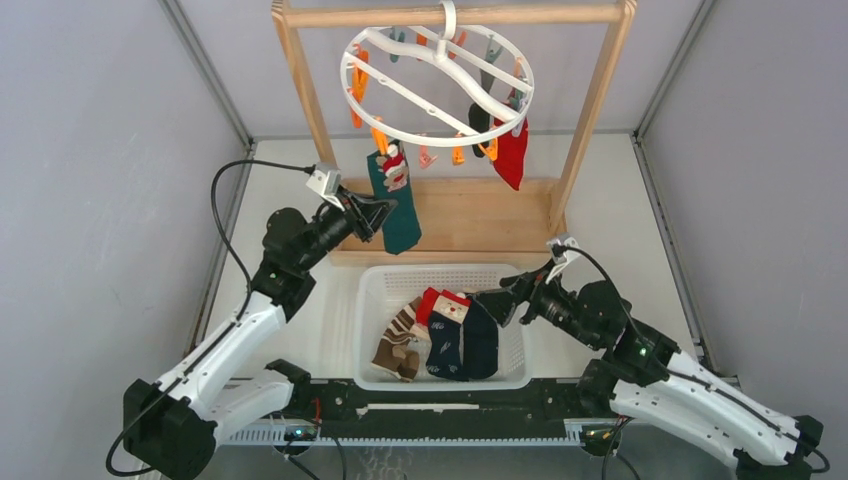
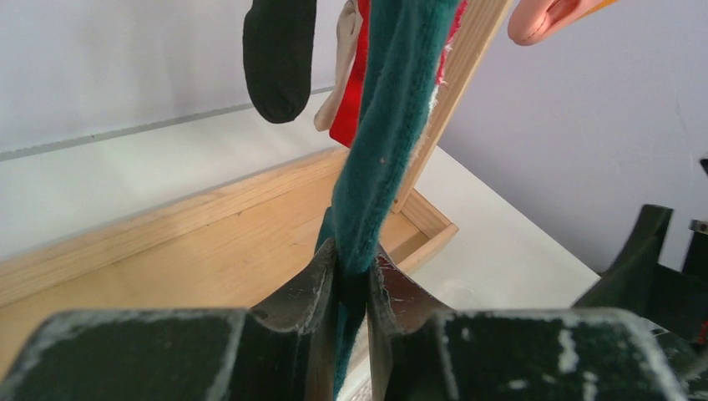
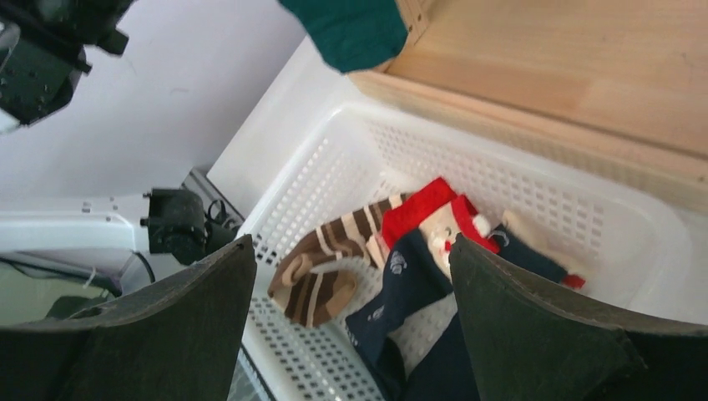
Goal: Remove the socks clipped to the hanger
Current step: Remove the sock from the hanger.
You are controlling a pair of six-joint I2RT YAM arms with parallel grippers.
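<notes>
my left pincer [image 1: 376, 214] is pinched narrow on the green sock [image 1: 402, 218]. in the left wrist view the two fingers [image 2: 313, 280] press the cloth from both sides, low on the sock, with the fabric running up and away from them. the sock hangs straight, and its top, with a small santa figure, is up at an orange clip [image 1: 380, 136] on the near-left rim of the hanger [image 1: 346, 70]. the hanger is a white ring with spokes, tilted, hooked over the top bar of the wooden rack [image 1: 330, 15]. more clips dangle around the ring. on its right side hang a black sock [image 1: 480, 118] and, just beside it, a red sock [image 1: 512, 152].

below the rack, the white basket [image 1: 440, 272] sits between my two arms. in it lie a striped sock [image 1: 398, 345] on the left and navy socks [image 1: 462, 345] touching it on the right, one with a red cuff and a santa face.

my right pincer [image 1: 497, 305] hangs over the basket's right side, spread wide, with nothing between its fingers [image 3: 209, 317].
</notes>
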